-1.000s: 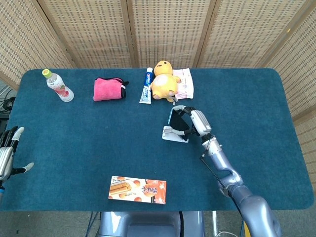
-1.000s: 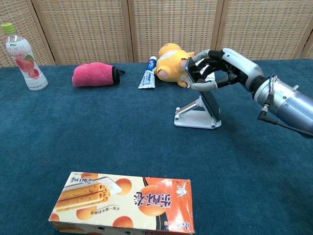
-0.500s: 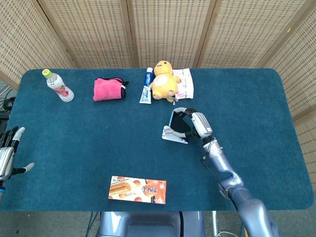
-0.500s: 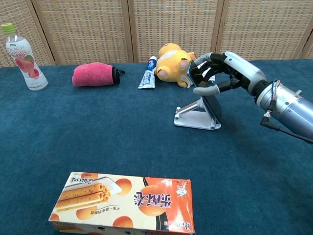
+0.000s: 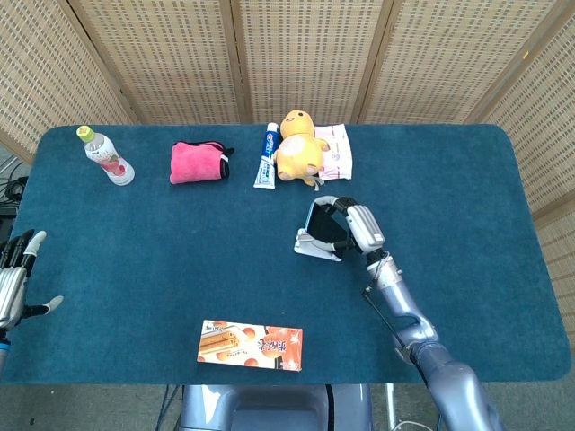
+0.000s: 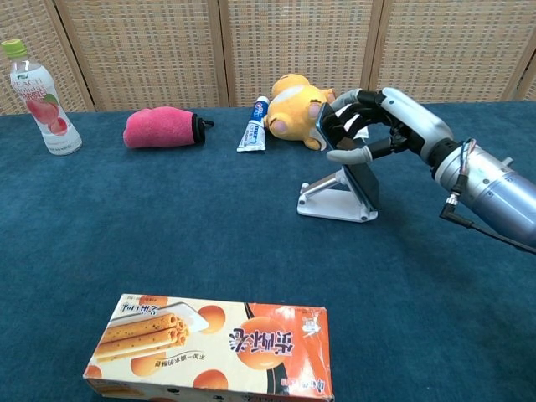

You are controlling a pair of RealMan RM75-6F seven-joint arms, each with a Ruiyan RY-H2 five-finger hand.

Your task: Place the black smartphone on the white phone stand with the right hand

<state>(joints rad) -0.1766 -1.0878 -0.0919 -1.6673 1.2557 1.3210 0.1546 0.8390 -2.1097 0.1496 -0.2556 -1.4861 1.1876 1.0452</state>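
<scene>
The black smartphone [image 6: 363, 177] leans upright on the white phone stand [image 6: 328, 198] near the table's middle; the phone [image 5: 317, 222] and the stand [image 5: 312, 247] also show in the head view. My right hand [image 6: 368, 130] grips the phone's top edge, fingers curled over it and thumb on its near side. The same right hand [image 5: 353, 224] comes in from the lower right in the head view. My left hand [image 5: 16, 280] hangs off the table's left edge with fingers spread, holding nothing.
Along the back stand a peach drink bottle [image 6: 34, 98], a pink pouch [image 6: 161, 127], a toothpaste tube [image 6: 254, 126] and a yellow plush toy [image 6: 293, 100] with a packet [image 5: 334, 151] behind it. A snack box [image 6: 213, 345] lies near the front edge.
My right hand has hardly moved, and the phone rests on the stand much as before. The left hand is unchanged.
</scene>
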